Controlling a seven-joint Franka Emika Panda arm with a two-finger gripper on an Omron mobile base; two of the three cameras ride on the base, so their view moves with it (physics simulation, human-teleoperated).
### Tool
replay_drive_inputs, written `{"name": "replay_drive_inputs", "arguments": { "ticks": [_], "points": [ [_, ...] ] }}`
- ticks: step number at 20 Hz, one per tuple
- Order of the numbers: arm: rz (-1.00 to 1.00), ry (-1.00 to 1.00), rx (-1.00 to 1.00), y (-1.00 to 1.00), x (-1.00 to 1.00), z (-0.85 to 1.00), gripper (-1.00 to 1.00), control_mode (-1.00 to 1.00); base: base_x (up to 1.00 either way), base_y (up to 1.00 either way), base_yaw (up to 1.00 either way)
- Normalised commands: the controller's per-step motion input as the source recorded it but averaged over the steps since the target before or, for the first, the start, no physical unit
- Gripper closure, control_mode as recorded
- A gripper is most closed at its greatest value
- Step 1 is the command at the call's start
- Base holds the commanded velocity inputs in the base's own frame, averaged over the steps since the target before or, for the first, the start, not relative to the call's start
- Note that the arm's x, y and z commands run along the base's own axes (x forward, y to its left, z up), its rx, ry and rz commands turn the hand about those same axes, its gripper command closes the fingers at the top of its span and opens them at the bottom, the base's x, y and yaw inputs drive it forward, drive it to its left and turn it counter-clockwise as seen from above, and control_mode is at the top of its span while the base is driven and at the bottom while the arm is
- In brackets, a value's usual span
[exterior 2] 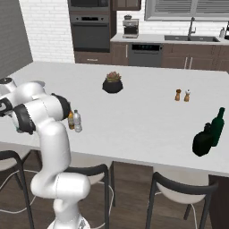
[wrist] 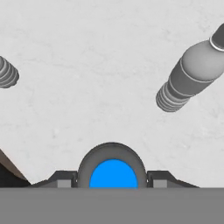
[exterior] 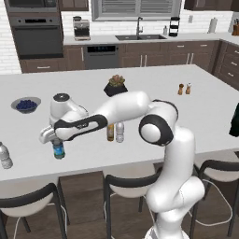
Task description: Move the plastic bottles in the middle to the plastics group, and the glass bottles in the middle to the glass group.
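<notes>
The island counter [exterior: 196, 116] looks like matt, faintly mottled pale stone. At its nine o'clock edge a ribbed water bottle [exterior: 5, 156] is clear plastic. The blue-capped bottle [exterior: 58, 149] is dark and glossy, the two green bottles [exterior 2: 209, 133] glassy. Cabinets [exterior: 154, 53] are brown wood.

White island counter [exterior: 205, 116], dark cabinets [exterior: 186, 53], wall oven [exterior: 37, 39], window [exterior: 135, 8]

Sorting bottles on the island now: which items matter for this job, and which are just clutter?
Job:
gripper shut on blue-capped bottle
amber bottle
clear middle bottle
plastics-group bottle
dark green glass bottles

Clutter:
potted plant
blueberry bowl
salt and pepper shakers
</notes>
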Motion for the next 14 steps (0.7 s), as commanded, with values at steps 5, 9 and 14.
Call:
{"name": "replay_drive_inputs", "arguments": {
  "ticks": [5, 9, 14],
  "points": [
    [0.00, 0.00, 0.00, 0.21, 0.28, 0.00, 1.00, -1.00, 0.00, 0.00, 0.00],
    [0.00, -0.01, 0.00, 0.17, 0.32, 0.00, 1.00, -1.00, 0.00, 0.00, 0.00],
    [0.00, -0.05, 0.01, 0.04, 0.19, 0.00, 1.00, -1.00, 0.00, 0.00, 0.00]
  ]
}}
